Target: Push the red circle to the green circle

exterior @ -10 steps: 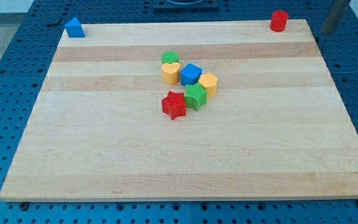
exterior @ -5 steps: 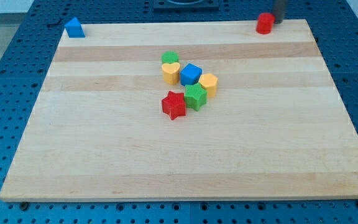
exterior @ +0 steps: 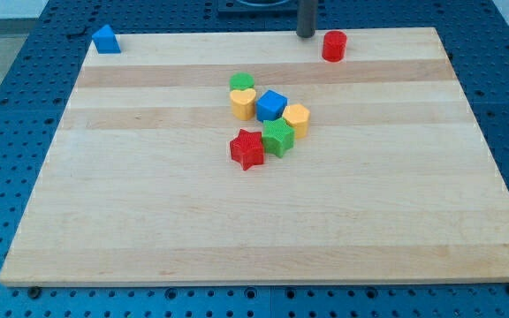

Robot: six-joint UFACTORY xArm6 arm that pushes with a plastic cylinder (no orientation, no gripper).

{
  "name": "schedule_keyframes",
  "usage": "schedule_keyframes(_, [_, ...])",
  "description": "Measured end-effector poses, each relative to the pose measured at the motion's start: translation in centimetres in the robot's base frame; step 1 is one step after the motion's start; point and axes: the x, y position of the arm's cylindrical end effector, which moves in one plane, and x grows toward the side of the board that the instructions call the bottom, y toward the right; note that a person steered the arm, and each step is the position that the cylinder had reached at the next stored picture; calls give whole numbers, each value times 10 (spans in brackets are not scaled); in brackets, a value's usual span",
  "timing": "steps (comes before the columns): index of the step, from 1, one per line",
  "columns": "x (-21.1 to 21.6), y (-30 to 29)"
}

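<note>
Tip (exterior: 307,34) of my dark rod, holding nothing, sits just left of red circle block (exterior: 333,45); green circle block (exterior: 241,82) lies lower-left, so push side is wrong.

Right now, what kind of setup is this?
Likely a lab robot bench: a wooden board on a blue perforated table, small blocks like the red circle, and my tip left of it.
</note>
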Motion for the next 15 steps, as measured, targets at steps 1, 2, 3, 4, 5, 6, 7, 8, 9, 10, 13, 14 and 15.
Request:
schedule_keyframes(1, [1,30])
schedule_keyframes(2, [7,80])
schedule_keyframes(3, [13,94])
schedule_keyframes(4, [20,76])
schedule_keyframes(5, [23,46])
schedule_keyframes(6, [29,8])
schedule_keyframes(7, [42,-10])
schedule_keyframes(8, [40,26])
schedule_keyframes(9, [39,76])
schedule_keyframes(10, [45,112])
schedule_keyframes(13, [50,51])
schedule_keyframes(14, [65,24])
schedule_keyframes(15, [72,1])
